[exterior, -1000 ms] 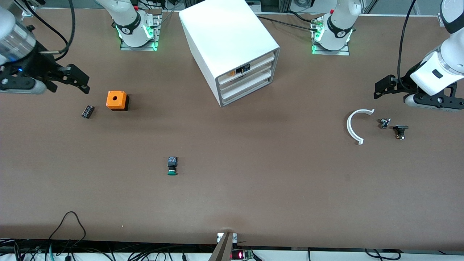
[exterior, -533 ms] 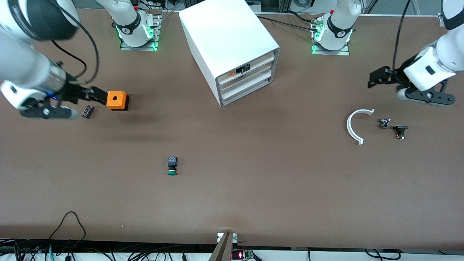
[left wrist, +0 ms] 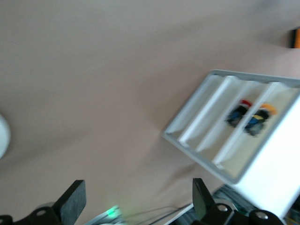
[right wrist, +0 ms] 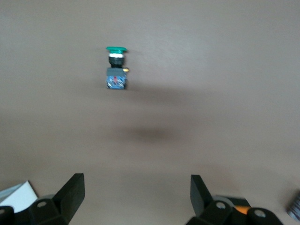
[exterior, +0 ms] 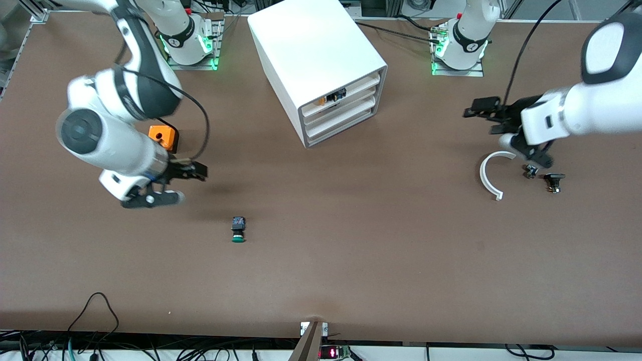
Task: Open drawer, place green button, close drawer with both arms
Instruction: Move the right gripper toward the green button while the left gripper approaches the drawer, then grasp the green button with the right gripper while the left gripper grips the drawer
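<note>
The button [exterior: 238,229], green cap and black body, lies on its side on the bare table, nearer to the front camera than the cabinet [exterior: 321,55]. It also shows in the right wrist view [right wrist: 116,65]. The middle drawer [exterior: 341,111] is shut; it also shows in the left wrist view [left wrist: 218,125]. My right gripper [exterior: 200,172] is open and empty over the table between the orange cube and the button. My left gripper [exterior: 479,114] is open and empty over the table toward the left arm's end, facing the cabinet front.
An orange cube [exterior: 163,136] stands partly hidden by the right arm. The uppermost drawer holds small parts [exterior: 331,97]. A white curved piece [exterior: 494,173] and two small dark parts [exterior: 531,170] [exterior: 554,181] lie under the left arm.
My right arm has swung from the table's end past the orange cube toward the button. My left gripper has moved toward the cabinet. Button and drawers have not moved.
</note>
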